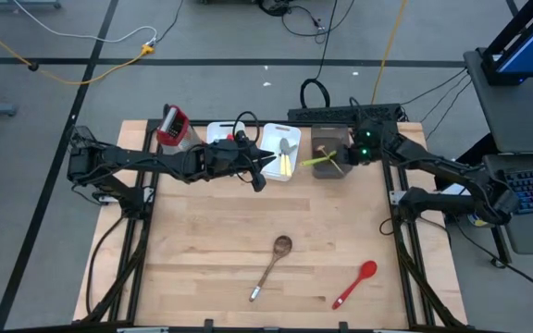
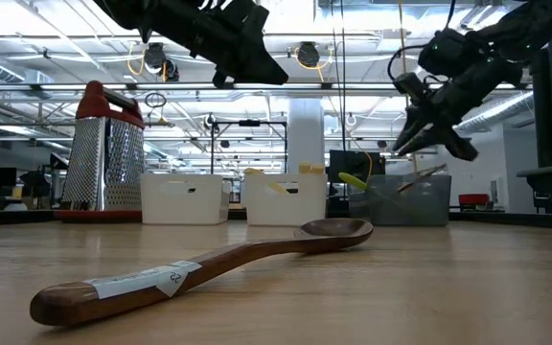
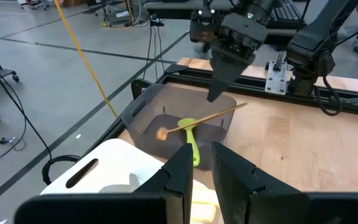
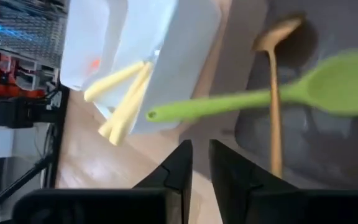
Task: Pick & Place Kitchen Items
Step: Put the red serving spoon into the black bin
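Wooden tabletop, with three bins along its far edge: two white, one grey [image 1: 333, 155]. We have our left gripper [image 1: 268, 159] hanging above the middle white bin [image 1: 281, 154], its fingers nearly together with nothing between them. Our right gripper [image 1: 351, 154] hovers above the grey bin, fingers likewise close and empty. The green spatula [image 3: 190, 138] and a thin wooden spoon [image 3: 199, 121] lie in the grey bin; two yellow-handled utensils with grey heads [image 1: 285, 146] sit in the white one. We judge both arms are between picks. Next we must travel to the near side, where the brown spoon [image 1: 271, 266] and red spoon [image 1: 354, 283] lie apart, and open wide over a handle.
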